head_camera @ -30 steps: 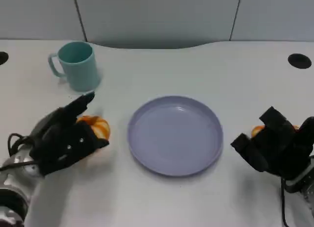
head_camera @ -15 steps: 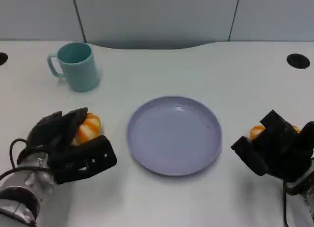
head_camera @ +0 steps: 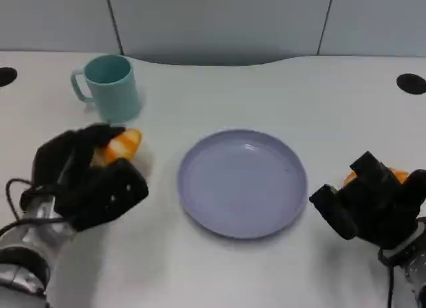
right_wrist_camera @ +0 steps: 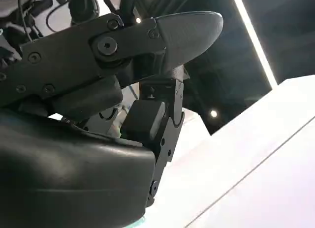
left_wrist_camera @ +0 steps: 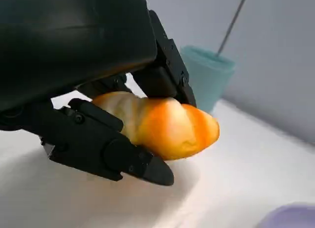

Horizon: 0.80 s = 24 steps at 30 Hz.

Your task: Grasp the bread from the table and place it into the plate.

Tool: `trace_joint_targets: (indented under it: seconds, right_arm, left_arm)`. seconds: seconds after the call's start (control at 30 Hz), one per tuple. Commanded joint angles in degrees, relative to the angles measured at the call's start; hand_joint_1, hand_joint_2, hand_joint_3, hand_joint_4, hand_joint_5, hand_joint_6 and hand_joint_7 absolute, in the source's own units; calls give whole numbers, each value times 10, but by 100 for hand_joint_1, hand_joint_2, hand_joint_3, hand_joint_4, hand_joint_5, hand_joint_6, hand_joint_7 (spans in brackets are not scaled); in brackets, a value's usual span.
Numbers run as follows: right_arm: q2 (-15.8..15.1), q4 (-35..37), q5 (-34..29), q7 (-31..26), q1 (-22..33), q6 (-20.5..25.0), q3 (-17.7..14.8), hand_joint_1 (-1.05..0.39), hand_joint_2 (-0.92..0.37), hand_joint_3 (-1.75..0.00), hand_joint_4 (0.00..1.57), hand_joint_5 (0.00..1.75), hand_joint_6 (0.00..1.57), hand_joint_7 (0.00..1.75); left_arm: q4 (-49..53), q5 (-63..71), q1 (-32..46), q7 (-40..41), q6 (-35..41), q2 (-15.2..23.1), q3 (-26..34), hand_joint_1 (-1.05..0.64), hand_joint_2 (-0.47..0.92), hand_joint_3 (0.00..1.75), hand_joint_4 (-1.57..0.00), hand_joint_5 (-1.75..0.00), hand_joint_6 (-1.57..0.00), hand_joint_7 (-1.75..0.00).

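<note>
The bread (head_camera: 124, 144), an orange and white striped roll, sits in the fingers of my left hand (head_camera: 83, 185) at the left of the table. In the left wrist view the bread (left_wrist_camera: 162, 127) is clamped between the thumb and the fingers (left_wrist_camera: 98, 149) above the white tabletop. The lilac plate (head_camera: 243, 185) lies empty in the middle, to the right of that hand; its rim (left_wrist_camera: 290, 219) shows in the left wrist view. My right hand (head_camera: 373, 201) hovers at the lower right, right of the plate, holding nothing, its fingers (right_wrist_camera: 162, 36) apart.
A teal mug (head_camera: 113, 88) stands at the back left, just beyond the held bread, and appears close behind it in the left wrist view (left_wrist_camera: 209, 75). A second orange item (head_camera: 398, 176) peeks out behind my right hand. Two black holes (head_camera: 411, 83) mark the table's far corners.
My left hand has closed its fingers around the bread and moved it a little away from me toward the mug. The right hand has stayed put.
</note>
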Motion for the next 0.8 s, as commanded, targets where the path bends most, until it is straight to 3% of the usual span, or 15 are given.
trace_joint_targets:
  seconds: [0.03,0.1,0.2,0.3,0.33,0.37,0.43,0.47,0.57,0.7,0.77,0.8]
  right_arm:
    - [-5,-3,2,-12,-7,-2,-1,-55,-92,-17,109,147,121,62]
    - [-5,-3,2,-12,-7,-2,0,-55,-92,-17,109,147,122,63]
    - [24,-10,32,-6,2,-72,-31,-52,-92,-21,102,151,115,59]
    - [22,0,22,3,-4,-97,-23,-51,-92,-25,99,155,113,60]
    - [19,0,15,1,-6,-105,-18,-54,-92,-27,99,162,108,81]
    - [14,5,14,1,-8,-84,-15,-55,-92,-27,99,165,105,91]
    - [8,11,15,3,-11,-54,-15,-50,-92,-23,98,156,103,87]
    - [17,7,24,-1,-8,-77,-25,-49,-92,-22,98,154,103,86]
    - [14,9,14,7,-11,-82,-17,-49,-92,-22,98,140,105,68]
    - [16,10,6,1,-13,-126,-15,-54,-92,-27,103,152,113,76]
    - [19,10,8,6,-14,-133,-15,-53,-92,-28,99,161,111,84]
    - [19,10,7,6,-15,-129,-14,-54,-92,-30,99,164,107,92]
  left_arm:
    - [-16,-16,-45,20,-59,-10,11,-16,86,0,-102,-49,-111,-9]
    - [-13,-17,-47,21,-63,-11,11,-16,85,0,-103,-50,-112,-9]
    - [-27,-40,-73,-1,-92,-50,20,-18,83,0,-106,-45,-113,-7]
    - [-33,-46,-78,-13,-109,-74,18,-19,83,0,-109,-43,-114,-6]
    - [-34,-44,-79,-16,-110,-78,17,-21,83,0,-110,-42,-115,-5]
    - [-35,-45,-78,-22,-115,-89,16,-21,83,0,-110,-42,-115,-5]
    - [-35,-47,-76,-30,-121,-101,16,-20,81,0,-111,-42,-117,-6]
    - [-35,-44,-74,-31,-124,-107,13,-20,81,0,-111,-42,-117,-5]
    - [-32,-53,-63,-71,-128,-125,11,-21,81,0,-111,-43,-118,-5]
    - [-30,-73,-47,-157,-125,-138,14,-21,81,0,-110,-41,-116,-3]
    - [-31,-91,-42,-223,-113,-139,21,-31,80,0,-96,-34,-100,-1]
    - [-33,-99,-41,-254,-106,-138,23,-39,81,0,-83,-27,-85,0]
